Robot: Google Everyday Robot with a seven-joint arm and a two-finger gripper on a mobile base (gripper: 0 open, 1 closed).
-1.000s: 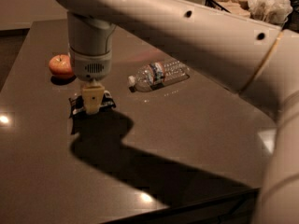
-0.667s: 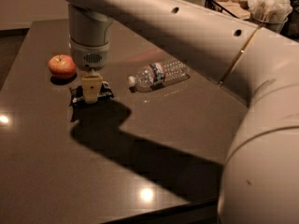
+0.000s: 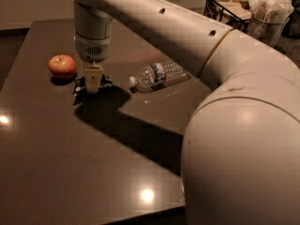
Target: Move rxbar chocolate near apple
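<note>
I see the gripper [image 3: 93, 86] hanging straight down from the pale cream arm [image 3: 154, 20] over the far left part of the dark brown, glossy table [image 3: 70, 168]. Its yellowish fingers [image 3: 93, 75] are clenched together on the small flat rxbar chocolate in its black wrapper [image 3: 106, 83], whose ends stick out to either side of them. I cannot tell whether the bar rests on the table or is raised just off it, because the arm's shadow runs right up to it.

The small round red-orange apple [image 3: 62, 65] sits just beside the bar, on the side toward the left edge and a little nearer the far edge. The two are close but apart.

A clear plastic water bottle [image 3: 159, 75] lies on its side toward the middle of the table, on the bar's other side, its cap end pointing at the gripper. Beyond the far right corner I make out a dark wire basket [image 3: 225, 6] and a cup stuffed with white wrappers [image 3: 268, 13].
</note>
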